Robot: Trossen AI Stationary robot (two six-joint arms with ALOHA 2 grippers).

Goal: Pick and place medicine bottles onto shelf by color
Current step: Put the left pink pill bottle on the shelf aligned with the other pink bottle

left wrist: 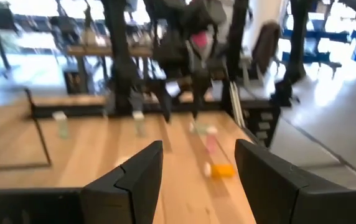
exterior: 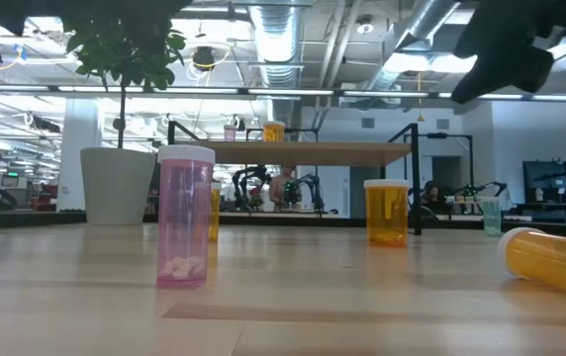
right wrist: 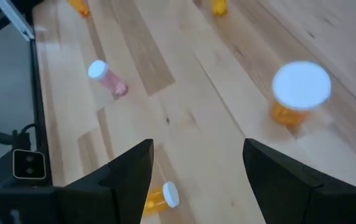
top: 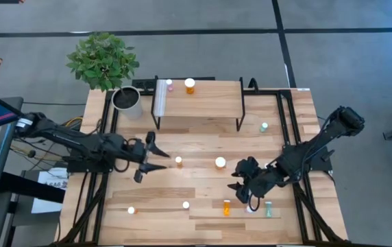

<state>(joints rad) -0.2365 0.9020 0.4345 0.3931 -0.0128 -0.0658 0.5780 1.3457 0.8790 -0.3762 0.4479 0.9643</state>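
Reaching in from the left edge of the table [top: 203, 147], the left gripper [top: 156, 158] hangs over bare wood with its fingers spread apart and nothing between them. Just to its right stands a small orange bottle [top: 178, 161], and farther right a larger orange bottle [top: 220, 162] with a wide white cap, both upright and apart from each other.

The right gripper [top: 240, 180] comes in from the right side, low over the near right part of the table, its fingers also wide apart and holding nothing; its wrist view shows a tipped orange bottle on the wood between the two dark fingers [right wrist: 125, 171]. Just on the near side of it an orange bottle [top: 226, 206] lies tipped over, with what looks like a pink bottle [top: 250, 207] and a pale green bottle [top: 268, 209] close beside it, though the arm partly covers them.

The shelf [top: 199, 99] sits at the far middle of the table. On its far edge stand a pink bottle [top: 169, 85] and an orange bottle [top: 190, 86], side by side but not touching. A green bottle [top: 264, 127] stands alone to the right of the shelf. Two more white-capped bottles [top: 131, 210] sit along the near side, well apart, the second [top: 186, 204] nearer the middle.

A plant pot [top: 127, 101] with a leafy plant stands just left of the shelf
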